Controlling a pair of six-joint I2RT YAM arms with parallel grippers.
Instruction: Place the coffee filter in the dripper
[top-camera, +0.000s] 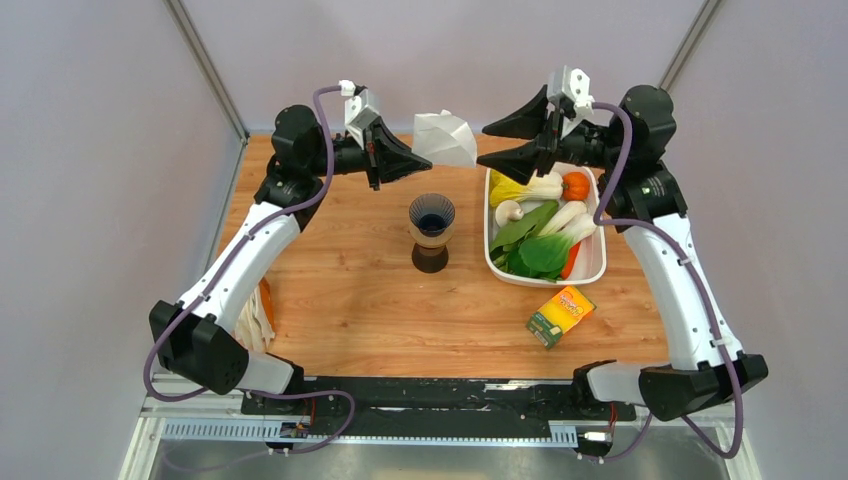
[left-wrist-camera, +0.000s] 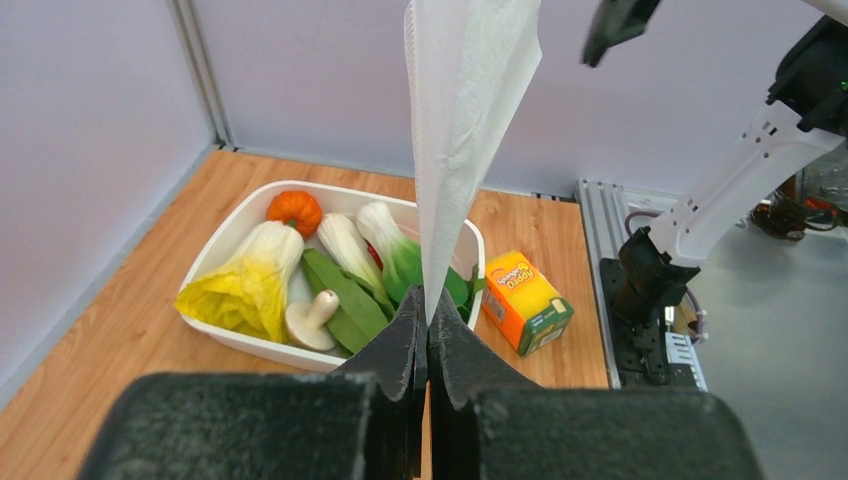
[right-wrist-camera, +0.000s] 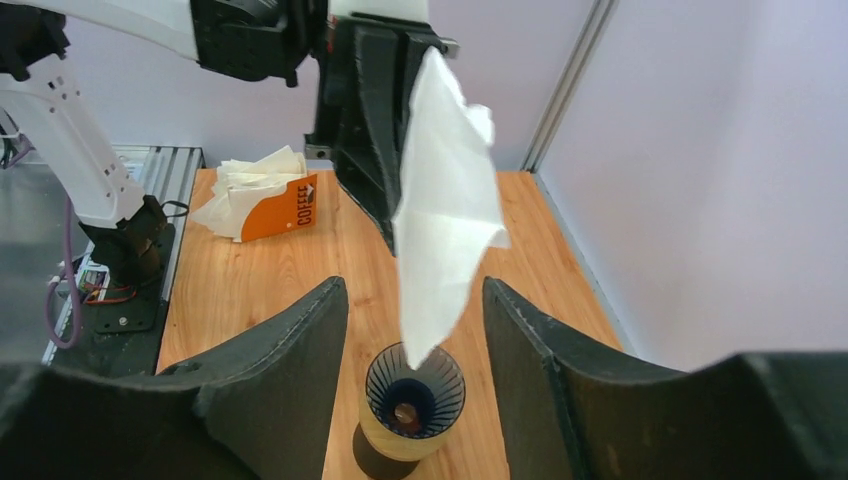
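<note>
My left gripper (top-camera: 408, 158) is shut on one edge of the white paper coffee filter (top-camera: 446, 138) and holds it in the air behind the dripper. The filter also shows in the left wrist view (left-wrist-camera: 462, 130), rising from the shut fingertips, and in the right wrist view (right-wrist-camera: 440, 210), hanging ahead of my right fingers. The dripper (top-camera: 431, 231), with dark ribbed funnel, tan collar and dark base, stands upright mid-table; it also shows in the right wrist view (right-wrist-camera: 412, 405), below the filter's tip. My right gripper (top-camera: 497, 140) is open, facing the filter's free side, not touching it.
A white tub (top-camera: 592, 268) of toy vegetables stands right of the dripper. An orange sponge box (top-camera: 560, 314) lies in front of it. An orange holder with spare filters (top-camera: 262, 318) sits at the left edge. Walls close the back and sides.
</note>
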